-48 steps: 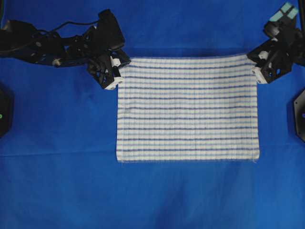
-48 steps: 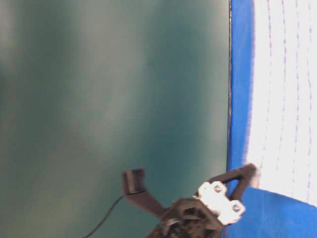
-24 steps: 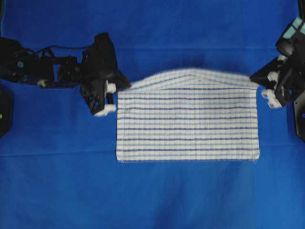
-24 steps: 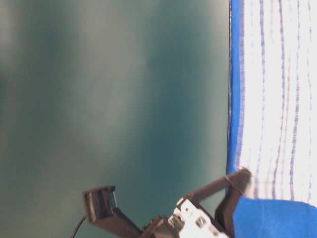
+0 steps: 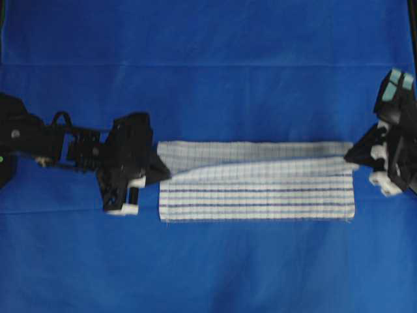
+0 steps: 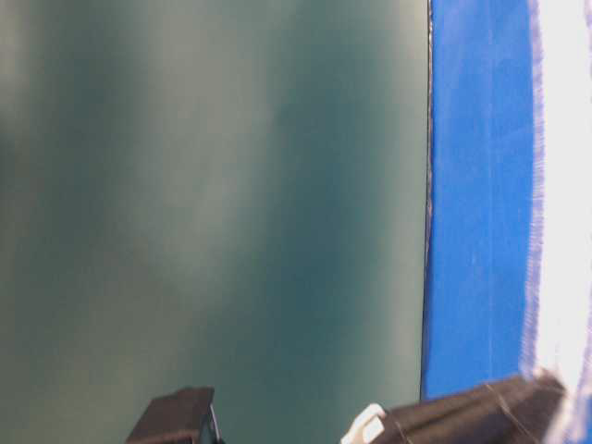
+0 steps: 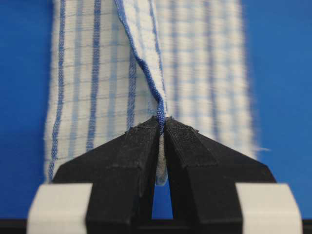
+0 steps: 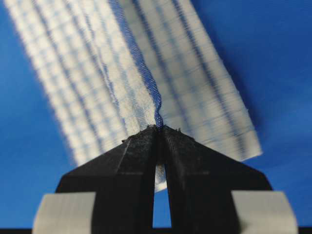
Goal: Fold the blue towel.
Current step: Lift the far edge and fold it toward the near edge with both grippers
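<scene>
On the blue sheet (image 5: 208,52), both arms' fingers (image 7: 146,141) (image 8: 141,146) pinch opposite corners of the half-folded blue-striped towel (image 5: 260,189).

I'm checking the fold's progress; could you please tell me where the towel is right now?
In the overhead view the towel lies mid-table on the blue sheet, stretched between the left hand and right hand, each pinching a corner of its half-folded upper layer.

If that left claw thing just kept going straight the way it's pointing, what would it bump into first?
The left tool points right across the table and is already shut on a corner of the blue-striped towel, so it would push into the towel first. Far beyond, the right tool faces it, pinching the opposite corner.
</scene>
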